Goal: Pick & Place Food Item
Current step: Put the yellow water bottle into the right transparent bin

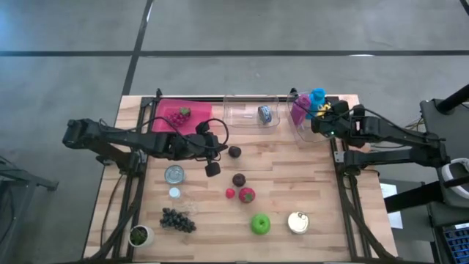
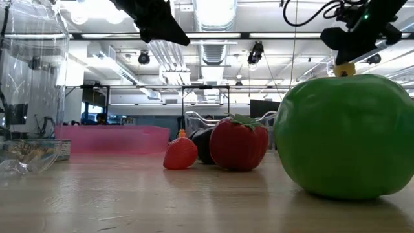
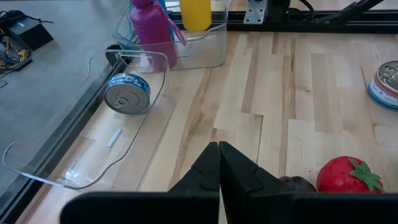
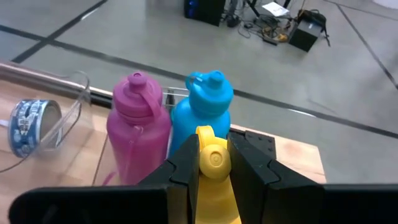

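At the left of the high view, the left gripper hangs over the middle of the wooden table with its jaws pressed together on nothing; in its wrist view the two dark fingers meet in one seam. The food items lie near it: a dark plum just to its right, a second dark fruit and the red strawberry to its lower right, then the green apple lower still. The left arm is judged the nearer one for any of these. The pink tray at the upper left, already holding a small red fruit, looks like the likely goal, and the bare wood between it and the fruits leaves free room.

Farther right, a clear container holds a lying can. At the upper right, the right gripper is clamped on the yellow bottle, which stands upright between the jaws, touching or just beside the blue bottle and the magenta bottle. This is close to the table's back edge, so there is little room there.
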Controlling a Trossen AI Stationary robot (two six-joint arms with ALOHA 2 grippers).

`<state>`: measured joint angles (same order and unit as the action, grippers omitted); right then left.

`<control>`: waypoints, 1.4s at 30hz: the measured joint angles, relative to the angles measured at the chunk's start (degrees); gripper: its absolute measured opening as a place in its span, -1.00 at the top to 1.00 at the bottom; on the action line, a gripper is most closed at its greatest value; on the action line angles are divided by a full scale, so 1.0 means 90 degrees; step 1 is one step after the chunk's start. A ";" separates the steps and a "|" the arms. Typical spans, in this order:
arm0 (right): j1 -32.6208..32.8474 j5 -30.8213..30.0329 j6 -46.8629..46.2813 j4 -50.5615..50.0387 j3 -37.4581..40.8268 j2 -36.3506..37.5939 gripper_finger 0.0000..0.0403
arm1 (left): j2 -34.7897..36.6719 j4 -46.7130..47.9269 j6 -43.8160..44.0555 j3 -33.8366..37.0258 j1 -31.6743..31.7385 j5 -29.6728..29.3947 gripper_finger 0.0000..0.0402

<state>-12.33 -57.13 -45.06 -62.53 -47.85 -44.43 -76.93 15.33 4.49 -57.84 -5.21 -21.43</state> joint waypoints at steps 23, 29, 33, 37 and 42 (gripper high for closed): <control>-0.0391 0.0019 0.0000 0.0943 0.0983 0.0187 0.67 | 0.0000 0.0002 0.0000 0.0000 0.0005 0.0000 0.99; -0.0389 0.0047 -0.0016 0.0939 0.0983 0.0187 0.49 | 0.0000 0.0001 -0.0002 0.0000 0.0005 0.0000 0.99; -0.0389 0.0067 -0.0109 0.0936 0.0983 0.0187 0.37 | 0.0000 0.0002 -0.0002 0.0000 0.0005 0.0001 0.99; -0.0387 0.0069 -0.0118 0.0936 0.0983 0.0185 0.28 | 0.0000 0.0002 -0.0002 0.0000 0.0005 0.0002 0.99; -0.0387 0.0035 -0.0124 0.0923 0.0954 0.0185 0.18 | 0.0000 0.0002 -0.0002 0.0000 0.0005 0.0000 0.99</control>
<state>-15.81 -56.82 -46.17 -54.22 -39.27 -42.76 -76.93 15.35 4.47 -57.84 -5.17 -21.43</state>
